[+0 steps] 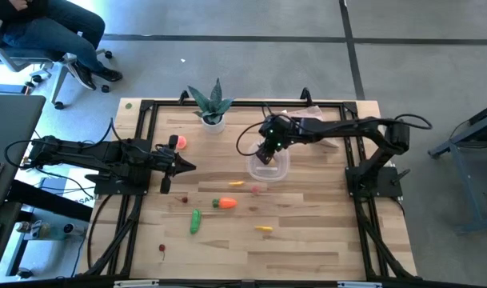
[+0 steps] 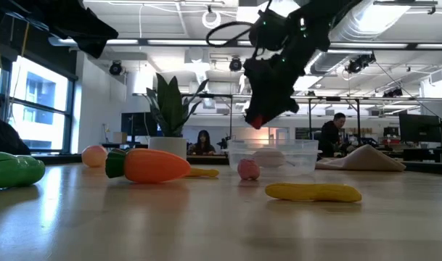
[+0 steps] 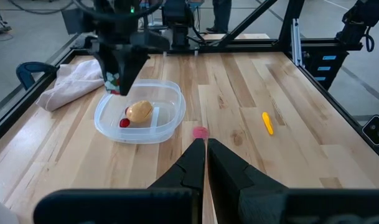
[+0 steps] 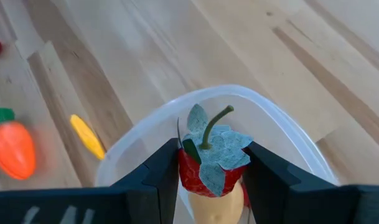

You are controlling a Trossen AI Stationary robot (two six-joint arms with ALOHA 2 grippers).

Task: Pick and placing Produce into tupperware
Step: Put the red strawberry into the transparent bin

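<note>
Strawberry (image 4: 208,163), red with green leaves and a curled stem, sits pinched between the two dark fingers of the right gripper (image 4: 209,167), filling the lower centre of the right wrist view; jaws part-way closed on it. Directly under it, the clear round tupperware (image 4: 289,134), with a beige potato (image 3: 139,111) and a small red berry (image 3: 124,122) already inside. High view puts the right gripper (image 1: 264,154) at frame centre, hanging over the tupperware (image 1: 281,170). Low view shows the strawberry (image 2: 255,120) raised above the container's rim (image 2: 273,148), not touching. Left gripper (image 1: 189,166) rests at centre-left of the high view, well apart from the container, jaws shut, nothing held. Loose produce on the wood: orange carrot (image 1: 225,203) just below centre, green cucumber (image 1: 195,222) lower left of it, yellow piece (image 1: 264,229) lower centre, another yellow piece (image 1: 237,183) and a small pink piece (image 1: 255,190) just beside the tupperware, peach (image 1: 180,142) near the left arm, tiny red berry (image 1: 162,248) at lower left. Potted plant (image 1: 212,104) at top centre; beige cloth (image 3: 71,90) beside the tupperware.
</note>
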